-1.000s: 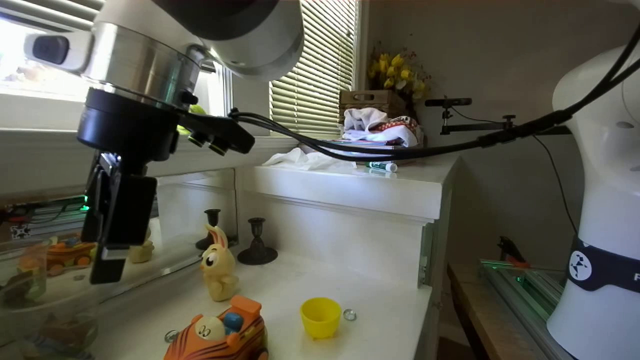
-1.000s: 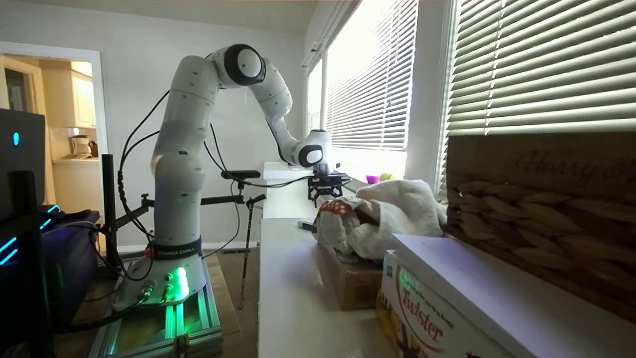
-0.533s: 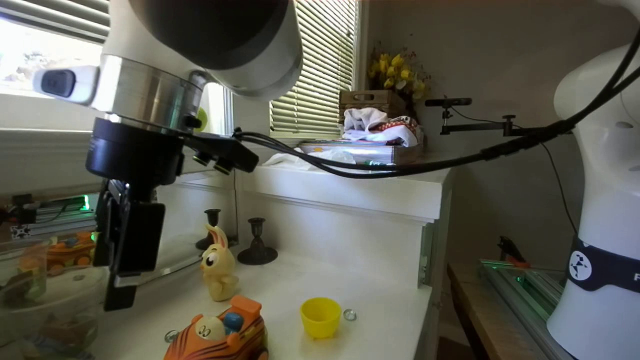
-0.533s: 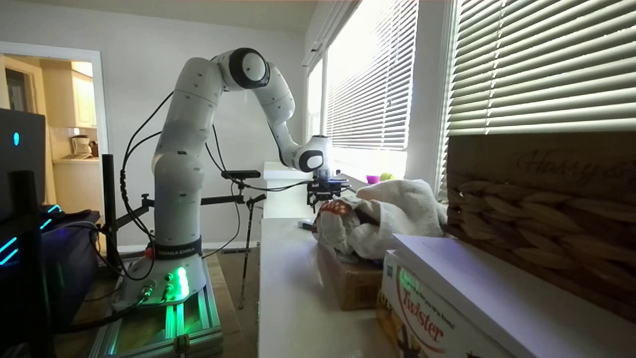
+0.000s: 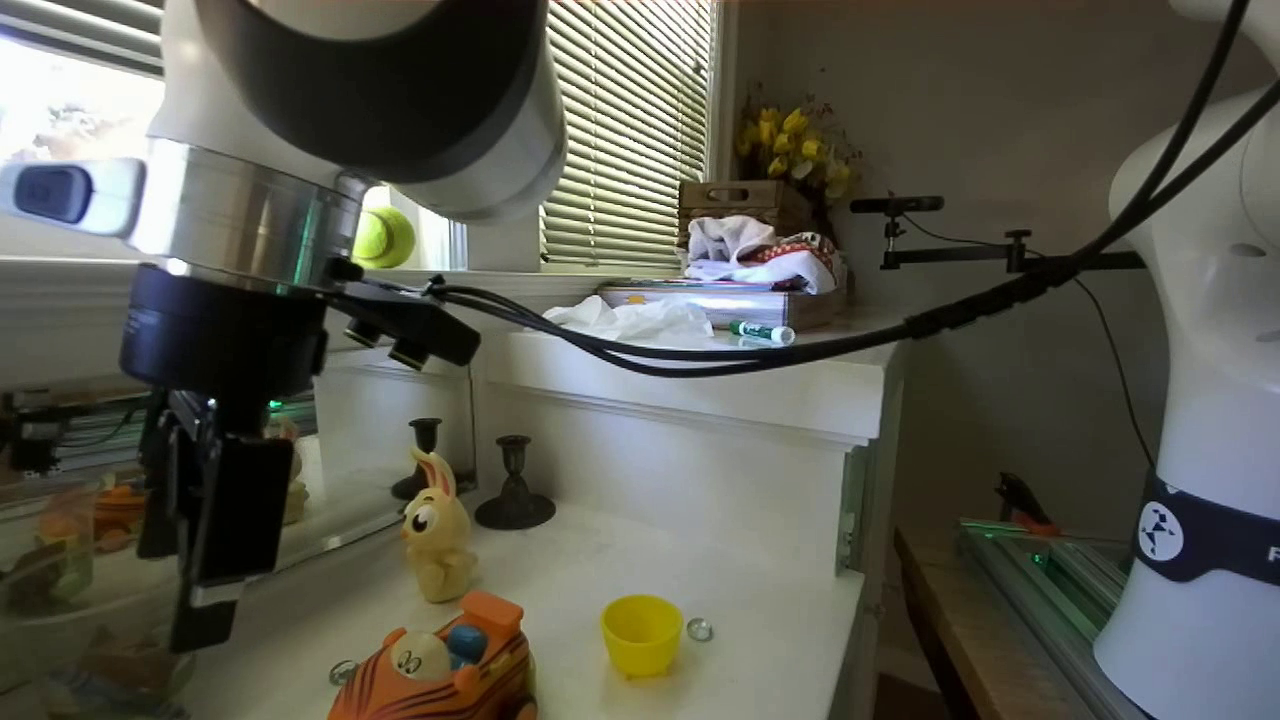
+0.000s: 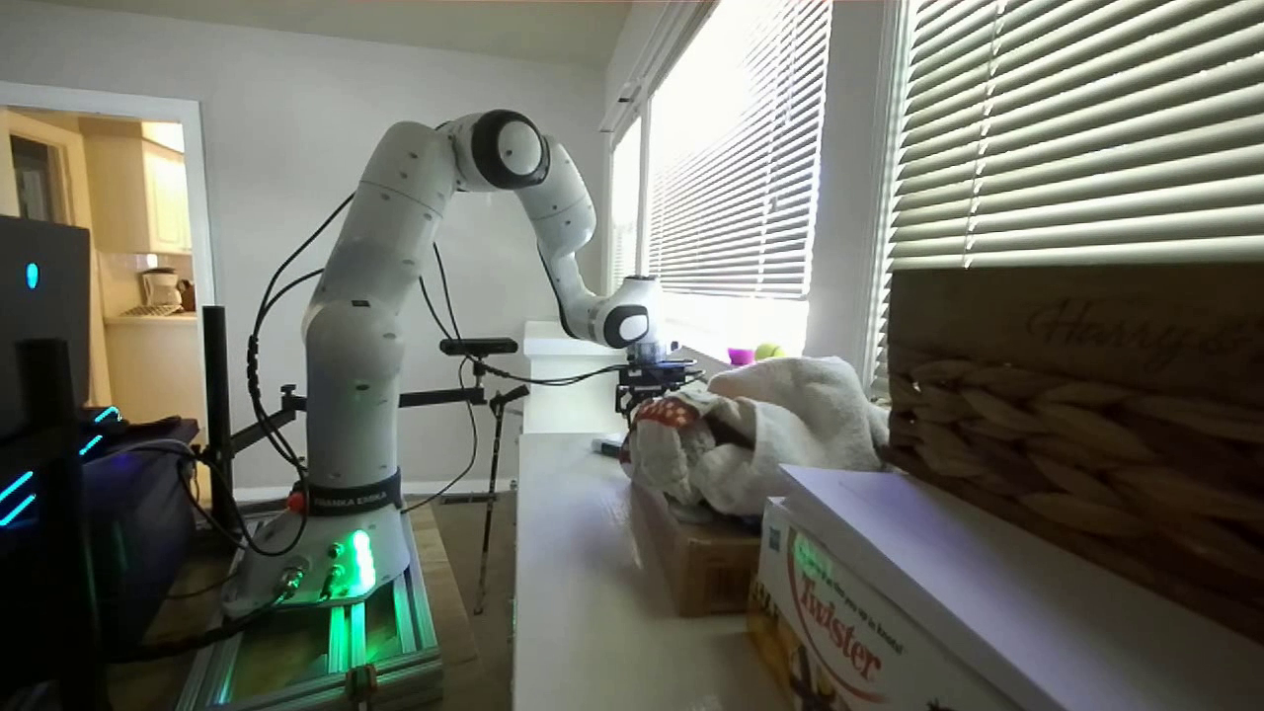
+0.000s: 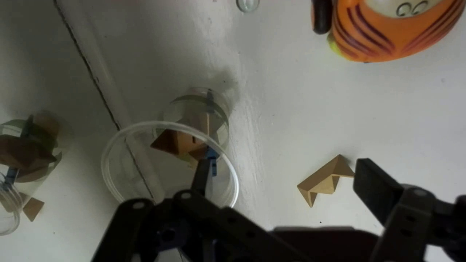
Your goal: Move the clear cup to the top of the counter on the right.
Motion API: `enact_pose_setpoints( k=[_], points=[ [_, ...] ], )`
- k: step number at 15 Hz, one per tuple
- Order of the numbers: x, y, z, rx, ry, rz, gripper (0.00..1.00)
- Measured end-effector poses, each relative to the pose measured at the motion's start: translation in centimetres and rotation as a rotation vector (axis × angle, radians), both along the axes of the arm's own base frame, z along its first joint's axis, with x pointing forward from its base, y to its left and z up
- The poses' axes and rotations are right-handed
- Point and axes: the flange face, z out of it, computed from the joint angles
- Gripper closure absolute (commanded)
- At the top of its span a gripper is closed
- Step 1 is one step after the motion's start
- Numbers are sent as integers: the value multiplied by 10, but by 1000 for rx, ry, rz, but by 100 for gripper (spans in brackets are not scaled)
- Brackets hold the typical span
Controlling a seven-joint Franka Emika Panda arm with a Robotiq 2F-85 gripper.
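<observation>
You can find the clear cup point(image 7: 160, 124) upright on the lower white worktop point(image 7: 291, 102), at the left and near side of the scene. Some brown pieces point(image 7: 185, 140) and a small blue piece point(image 7: 213, 165) show in it or through its wall; which of the two, I cannot tell. Your gripper point(image 7: 285, 182) has its two fingers standing wide apart. In the wrist view one fingertip point(image 7: 202, 178) covers a part of the cup's mouth, but I cannot tell whether it is above, inside or touching. In this same view a tan angular piece point(image 7: 324, 178) lies on the worktop between the fingers. At the left edge of the worktop, near the cup, runs a mirror point(image 5: 365, 430). To the right of the cup, apart from it, you have the orange toy car point(image 5: 450, 660); farther behind stand the cream rabbit point(image 5: 438, 545) and a dark candle holder point(image 5: 514, 490). More to the right is the small yellow cup point(image 5: 642, 637), with a glass bead point(image 5: 699, 629) just beside it. The counter point(image 5: 700, 390) is at the back, well apart from the clear cup. On its top you see a crumpled white sheet point(image 5: 630, 316) and a green marker point(image 5: 762, 332); in an exterior view also a cardboard box point(image 6: 716, 568) carrying a white towel point(image 6: 790, 395), and near it the Twister box point(image 6: 859, 612)
</observation>
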Motion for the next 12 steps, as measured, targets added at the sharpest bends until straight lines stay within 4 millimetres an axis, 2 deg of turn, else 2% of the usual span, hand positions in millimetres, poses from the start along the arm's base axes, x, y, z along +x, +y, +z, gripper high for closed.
enact_pose_setpoints(
  k=[6,12],
  points=[
    [13,9,-3,-12,-23,60,0],
    [24,10,-13,-13,-34,93,0]
  ],
)
